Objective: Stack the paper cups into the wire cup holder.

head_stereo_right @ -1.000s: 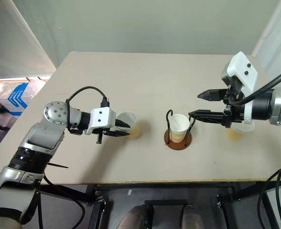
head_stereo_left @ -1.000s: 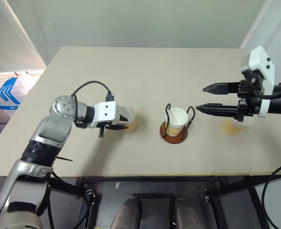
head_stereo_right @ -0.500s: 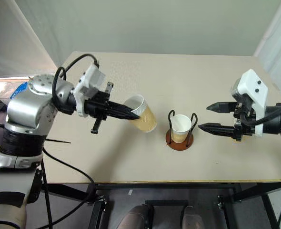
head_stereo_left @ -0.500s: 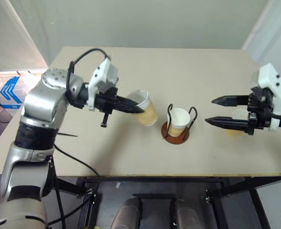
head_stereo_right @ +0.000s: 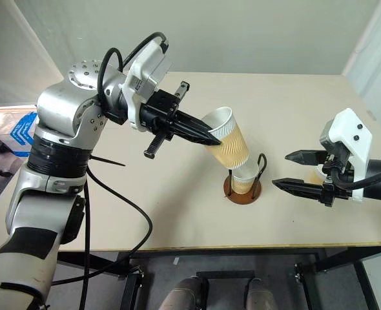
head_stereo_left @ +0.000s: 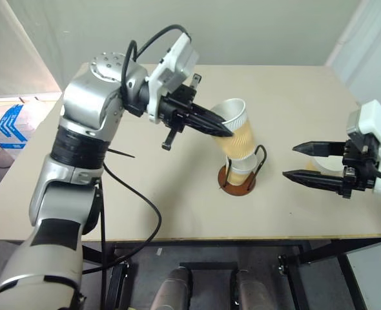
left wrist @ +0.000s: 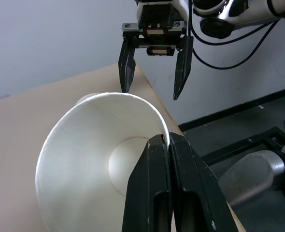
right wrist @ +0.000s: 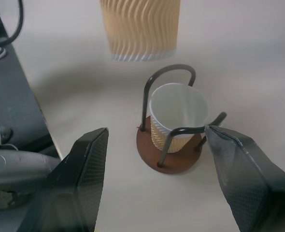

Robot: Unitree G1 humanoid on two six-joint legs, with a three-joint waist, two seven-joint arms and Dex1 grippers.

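One cup (head_stereo_left: pixel 236 132) above holder (head_stereo_left: pixel 237 180)

The left gripper (left wrist: pixel 166 142) is closed on the white rim of a paper cup (left wrist: pixel 84 159), with one black finger inside the cup and the other outside. The cup's mouth faces the camera, so its white inside and round bottom are visible. Beyond the cup, the right gripper (left wrist: pixel 154 72) is seen past the edge of the beige tabletop (left wrist: pixel 17 116), and its two dark fingers are spread apart and point toward the cup. Black cables (left wrist: pixel 229 53) hang behind it.
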